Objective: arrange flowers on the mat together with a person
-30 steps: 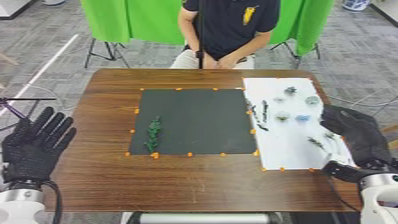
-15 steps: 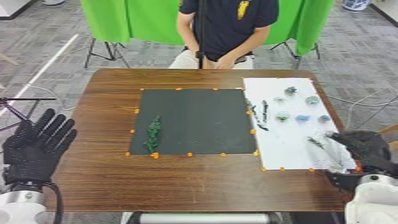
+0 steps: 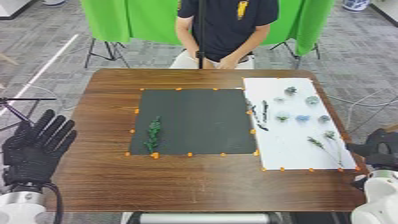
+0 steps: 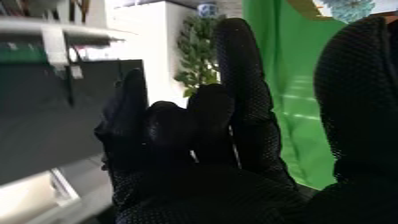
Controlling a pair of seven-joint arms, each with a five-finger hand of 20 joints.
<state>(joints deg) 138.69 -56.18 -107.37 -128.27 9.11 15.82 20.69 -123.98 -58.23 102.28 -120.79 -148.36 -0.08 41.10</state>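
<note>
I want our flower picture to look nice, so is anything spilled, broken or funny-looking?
No, nothing stands out as spilled or broken. The green sprig lies flat on the dark mat, and the small flowers lie spread out on the white sheet.

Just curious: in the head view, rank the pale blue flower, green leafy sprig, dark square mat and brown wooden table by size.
Largest to smallest: brown wooden table, dark square mat, green leafy sprig, pale blue flower.

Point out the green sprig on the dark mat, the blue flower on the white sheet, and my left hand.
Green sprig (image 3: 154,134): head view, on its leafy middle.
Blue flower (image 3: 302,118): head view, on its bloom.
Left hand (image 3: 32,155): head view, on its palm.
</note>
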